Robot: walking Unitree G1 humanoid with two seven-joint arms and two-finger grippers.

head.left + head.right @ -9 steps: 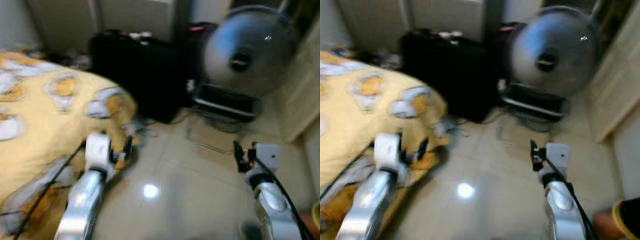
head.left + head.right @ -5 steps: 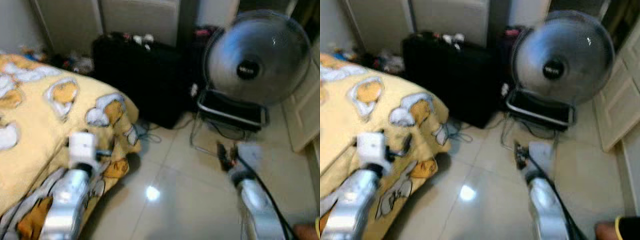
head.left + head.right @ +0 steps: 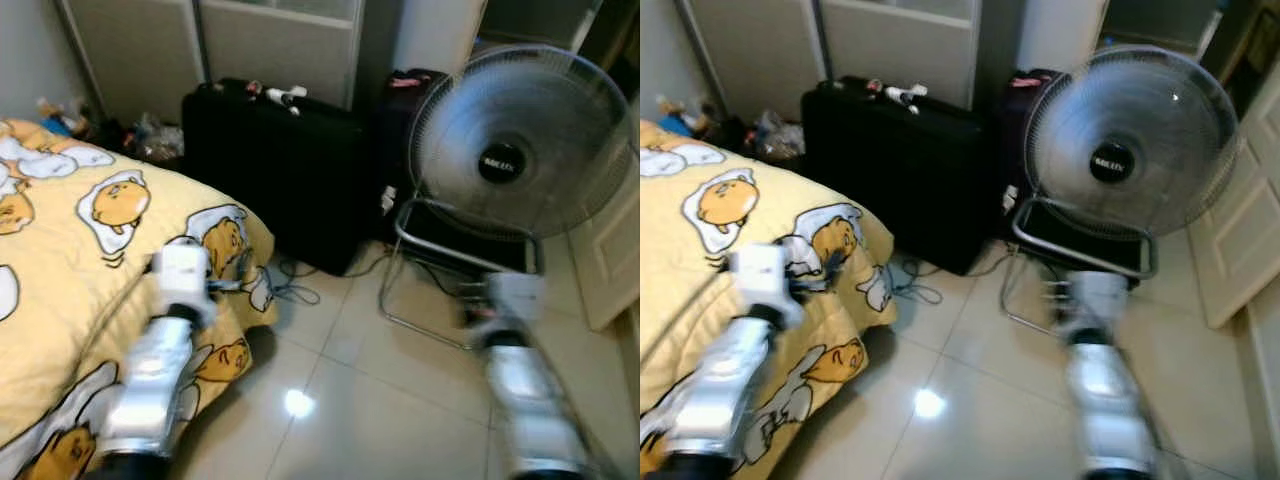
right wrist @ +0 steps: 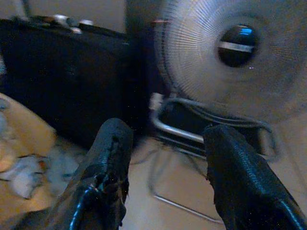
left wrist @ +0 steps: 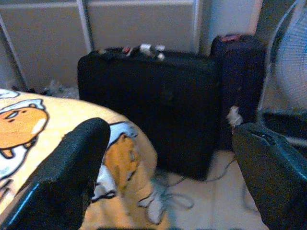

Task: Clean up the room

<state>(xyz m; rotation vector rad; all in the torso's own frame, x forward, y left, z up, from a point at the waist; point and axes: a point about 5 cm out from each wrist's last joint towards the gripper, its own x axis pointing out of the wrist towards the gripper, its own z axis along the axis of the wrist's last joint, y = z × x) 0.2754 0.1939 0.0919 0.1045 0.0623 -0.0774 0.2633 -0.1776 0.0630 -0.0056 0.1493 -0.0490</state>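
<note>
Glossy tiled floor (image 3: 400, 400); soft printed cloth bedspread (image 3: 60, 290); matt black suitcase (image 3: 275, 160); fan (image 3: 505, 150) with wire-metal grille and tubular metal stand.

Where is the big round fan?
The big round grey fan stands on the tiled floor at the robot's right, beside the large black suitcase.

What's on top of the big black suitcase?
Small white and red items lie on the black suitcase; they are too small to identify. Its inside is hidden, since it is closed.
</note>
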